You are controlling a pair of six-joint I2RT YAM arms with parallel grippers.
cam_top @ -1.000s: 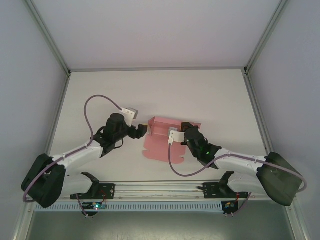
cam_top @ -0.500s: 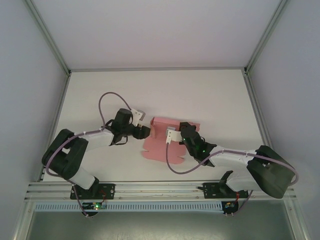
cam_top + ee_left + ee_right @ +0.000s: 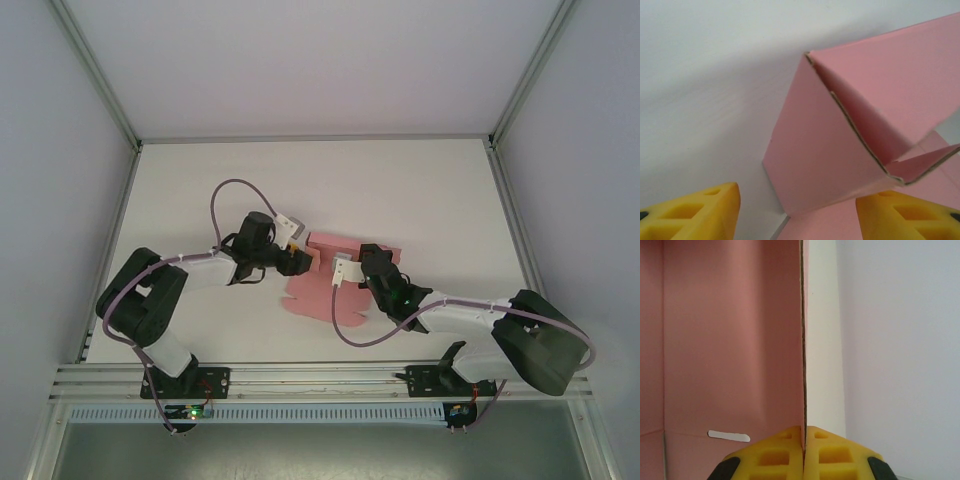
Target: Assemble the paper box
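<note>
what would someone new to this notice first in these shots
The pink thin-card paper box, half folded, lies in the middle of the white table in the top view. The right gripper is pinched shut on the edge of a raised wall, its yellow pads meeting on the card. The left gripper stands open, its yellow fingers either side of a folded-up corner.

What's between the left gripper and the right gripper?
The paper box: the top view shows its pink card spanning the gap from the left gripper to the right gripper, which pinches one wall.
</note>
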